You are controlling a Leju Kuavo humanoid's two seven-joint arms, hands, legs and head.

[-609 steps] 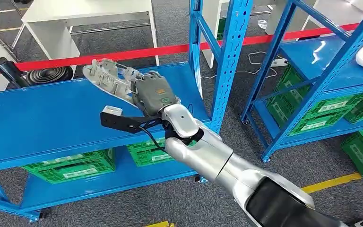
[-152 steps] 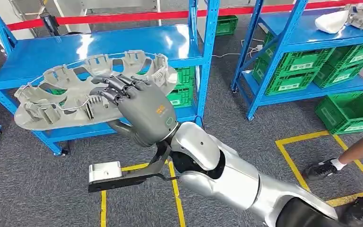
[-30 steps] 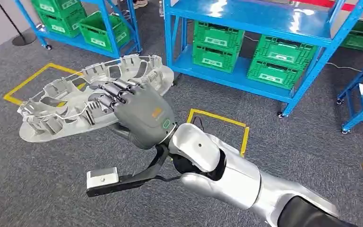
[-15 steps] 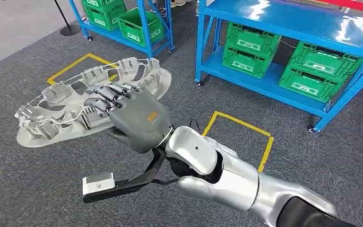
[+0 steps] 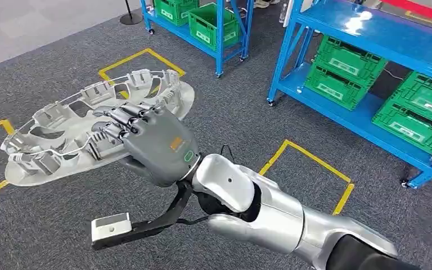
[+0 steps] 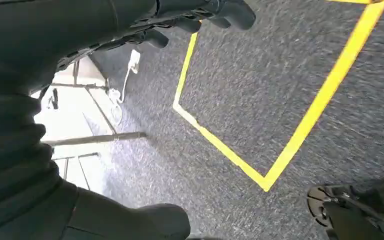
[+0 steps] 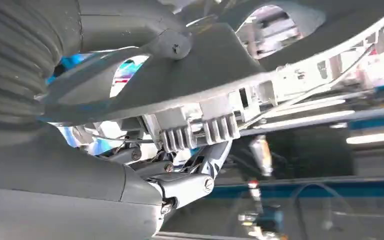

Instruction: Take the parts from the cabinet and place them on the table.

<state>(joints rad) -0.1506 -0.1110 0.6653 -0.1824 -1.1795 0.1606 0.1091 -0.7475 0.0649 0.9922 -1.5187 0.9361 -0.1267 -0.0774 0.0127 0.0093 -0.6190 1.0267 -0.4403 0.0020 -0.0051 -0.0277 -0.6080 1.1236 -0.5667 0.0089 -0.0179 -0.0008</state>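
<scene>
A large grey oval plastic part with ribs and cut-outs is held flat over the carpet in the head view. My right hand grips its near edge, fingers curled over the top and thumb underneath. In the right wrist view the part's underside spans the picture, with my right hand clamped on it. My left hand hangs over the floor, its dark fingers and thumb apart with nothing between them.
Blue shelving with green crates stands at the upper right, and another blue rack with crates at top centre. Yellow tape squares mark the grey carpet. A wrist camera bracket juts out below my right hand.
The whole picture has shifted as the camera turned: the shelves slid to the right and more carpet came in at the left. The part stays in my right hand's grip.
</scene>
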